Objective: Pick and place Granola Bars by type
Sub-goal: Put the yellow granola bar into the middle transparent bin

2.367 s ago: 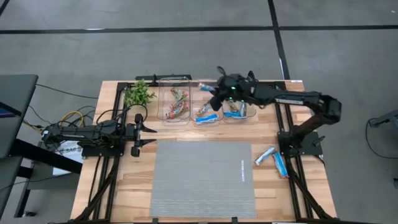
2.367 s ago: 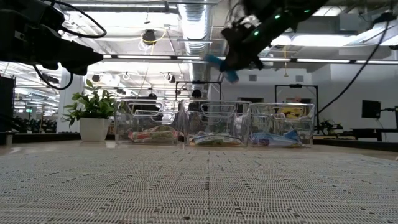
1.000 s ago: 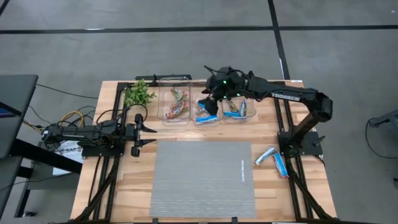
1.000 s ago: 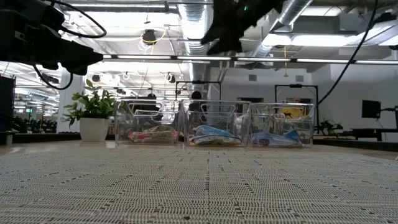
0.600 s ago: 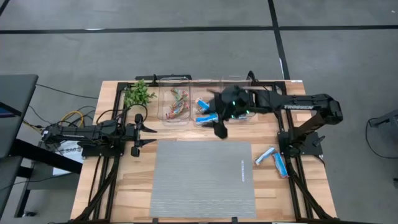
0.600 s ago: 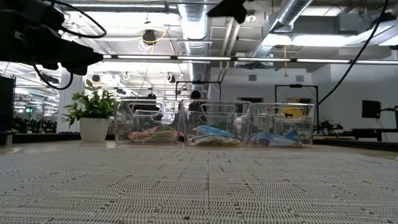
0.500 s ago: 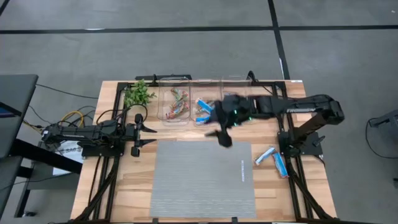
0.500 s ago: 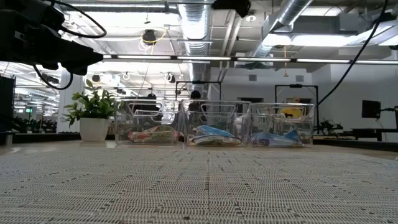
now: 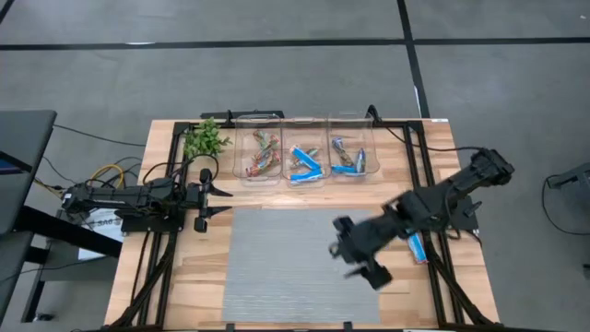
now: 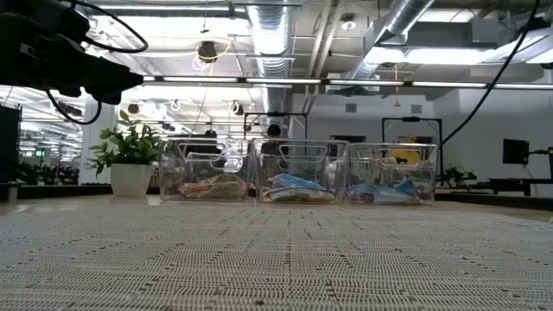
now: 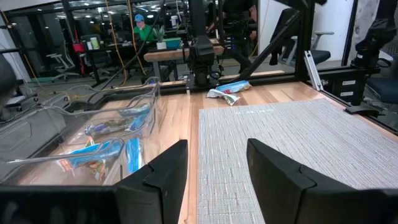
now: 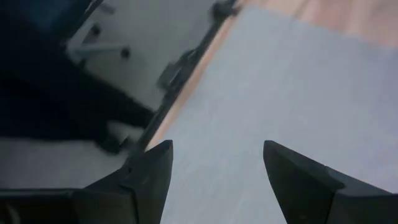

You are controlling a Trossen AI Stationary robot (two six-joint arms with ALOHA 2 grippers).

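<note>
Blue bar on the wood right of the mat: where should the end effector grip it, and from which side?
Across its narrow width, mid-length, from straight above: the blue bar lies flat on the wood, so only its long edges can be pinched. The open right end effector over the mat is nearest.

So from above: the right gripper [image 9: 358,255] is out over the grey mat [image 9: 300,263], near the mat's right edge, jaws spread and nothing between them. The left gripper [image 9: 216,200] sits parked by the table's left edge, just off the mat's far-left corner, jaws apart too. Along the far edge of the table [image 9: 184,267] there are three clear bins [image 9: 305,157] in a row with Granola Bars [image 9: 303,164] in them, and a green plant sprig [image 9: 206,140] next to the leftmost bin. A blue bar [image 9: 415,247] lies by the table's right edge, partly under the right arm.
</note>
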